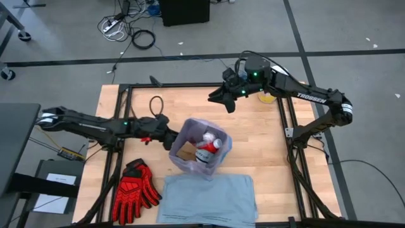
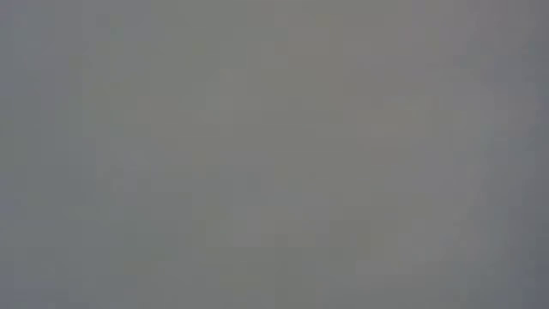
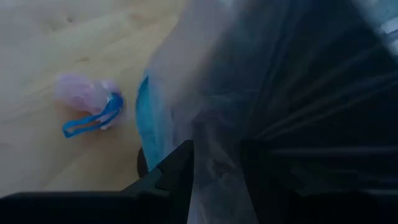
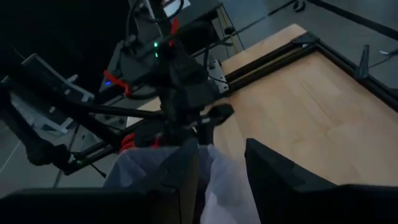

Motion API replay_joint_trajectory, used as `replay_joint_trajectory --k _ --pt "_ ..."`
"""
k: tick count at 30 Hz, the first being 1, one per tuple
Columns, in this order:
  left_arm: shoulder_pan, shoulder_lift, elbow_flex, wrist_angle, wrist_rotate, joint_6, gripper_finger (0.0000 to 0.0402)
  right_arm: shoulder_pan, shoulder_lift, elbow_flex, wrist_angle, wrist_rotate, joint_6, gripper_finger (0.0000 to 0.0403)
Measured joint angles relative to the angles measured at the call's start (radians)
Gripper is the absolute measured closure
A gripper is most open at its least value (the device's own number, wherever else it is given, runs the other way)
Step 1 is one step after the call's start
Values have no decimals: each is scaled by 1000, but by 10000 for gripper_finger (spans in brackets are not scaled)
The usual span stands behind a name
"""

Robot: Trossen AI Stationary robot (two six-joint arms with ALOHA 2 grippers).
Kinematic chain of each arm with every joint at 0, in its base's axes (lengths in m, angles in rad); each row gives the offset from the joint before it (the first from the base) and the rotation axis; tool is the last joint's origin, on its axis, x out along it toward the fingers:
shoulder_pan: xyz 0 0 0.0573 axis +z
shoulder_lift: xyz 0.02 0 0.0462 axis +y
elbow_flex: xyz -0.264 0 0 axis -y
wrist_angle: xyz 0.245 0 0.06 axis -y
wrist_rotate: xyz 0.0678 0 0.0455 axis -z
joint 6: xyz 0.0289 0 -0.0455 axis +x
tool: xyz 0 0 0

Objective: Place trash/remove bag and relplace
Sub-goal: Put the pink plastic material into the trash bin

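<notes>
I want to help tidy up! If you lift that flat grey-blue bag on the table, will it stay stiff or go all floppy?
Probably floppy: the grey-blue liner lies flat with soft wrinkles, like thin plastic. It likely weighs little and would sag when pinched at one edge. It may slide easily on the smooth wooden table.

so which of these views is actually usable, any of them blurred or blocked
High view: sharp and evenly lit, showing the lined bin, red gloves and both arms. Low view: a flat grey blank, nothing readable. Left wrist view: soft focus, with the translucent liner close against the lens. Right wrist view: dim and shadowy on one side, with the wooden table brighter.
</notes>
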Motion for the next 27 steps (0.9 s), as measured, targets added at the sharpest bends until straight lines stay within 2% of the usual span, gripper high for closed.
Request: replay_joint_trajectory --k 3,8,11,17,23,27 --pt "0 96 0 88 7 6 260 -7 9 0 5 2 13 280" --pt "2 246 1 327 13 34 260 -9 9 0 7 27 30 280" --pt "16 297 29 385 9 73 260 -15 10 0 13 34 46 280" --pt "75 328 96 310 11 196 260 -21 10 0 17 49 94 281" --pt "167 328 104 180 -4 227 259 -8 10 0 14 47 135 280" --pt "216 328 104 132 39 305 249 -5 10 0 14 72 155 280"
